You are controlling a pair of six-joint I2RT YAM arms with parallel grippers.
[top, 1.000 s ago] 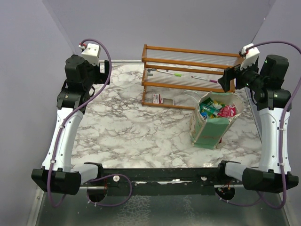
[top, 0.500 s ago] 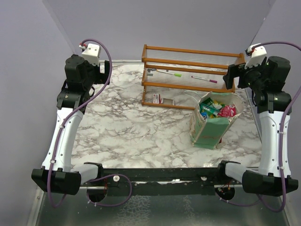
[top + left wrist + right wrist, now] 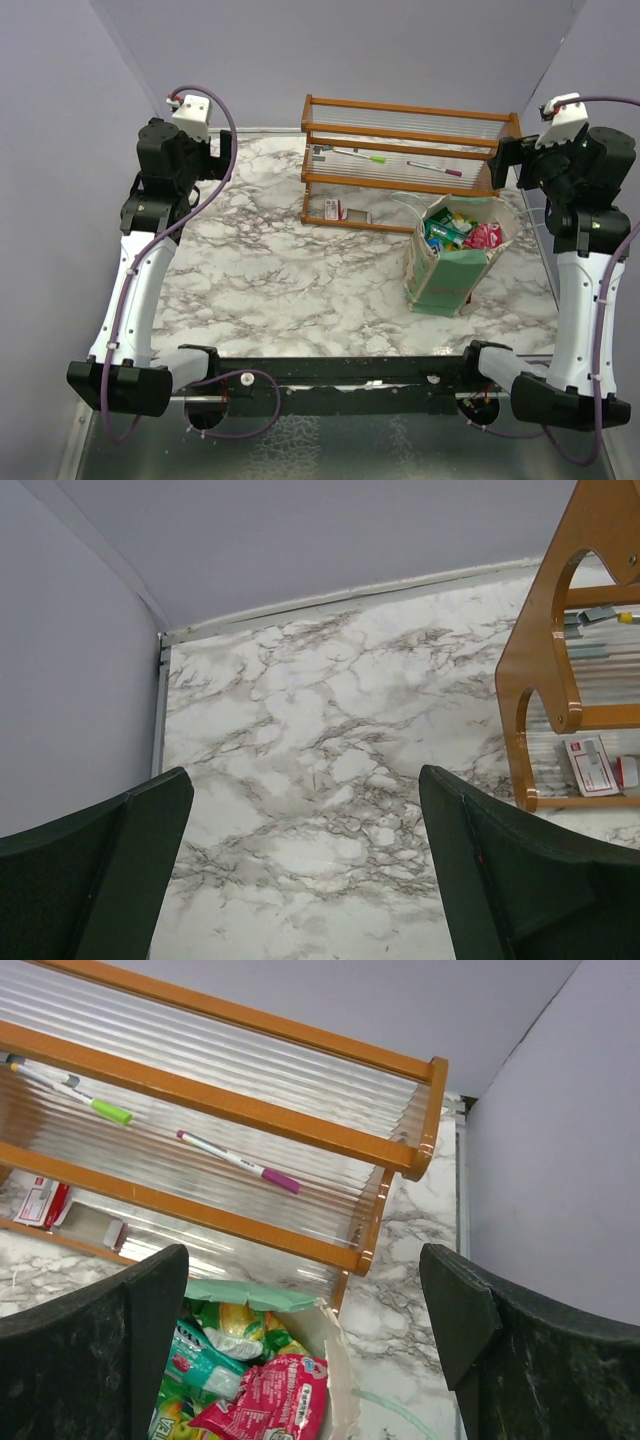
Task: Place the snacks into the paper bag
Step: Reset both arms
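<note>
The pale-green paper bag (image 3: 455, 268) stands upright right of the table's middle, its mouth open. Inside it lie the snacks: green-and-yellow packets (image 3: 458, 222), a teal packet (image 3: 437, 231) and a red-pink packet (image 3: 483, 236). The right wrist view shows the bag's rim (image 3: 265, 1295) with the red-pink packet (image 3: 270, 1400) and teal packet (image 3: 195, 1360) below. My right gripper (image 3: 507, 165) is open and empty, raised at the back right, above and behind the bag. My left gripper (image 3: 222, 158) is open and empty, raised over the back left of the table.
A brown wooden slatted rack (image 3: 405, 165) stands at the back, with two pens (image 3: 360, 155) on a shelf and a small red-and-white box (image 3: 333, 210) under it. Purple walls close in the back and both sides. The left wrist view shows the rack's end (image 3: 545, 670).
My right arm has drawn back to the right and up, away from the bag. The left arm and the bag have not moved.
</note>
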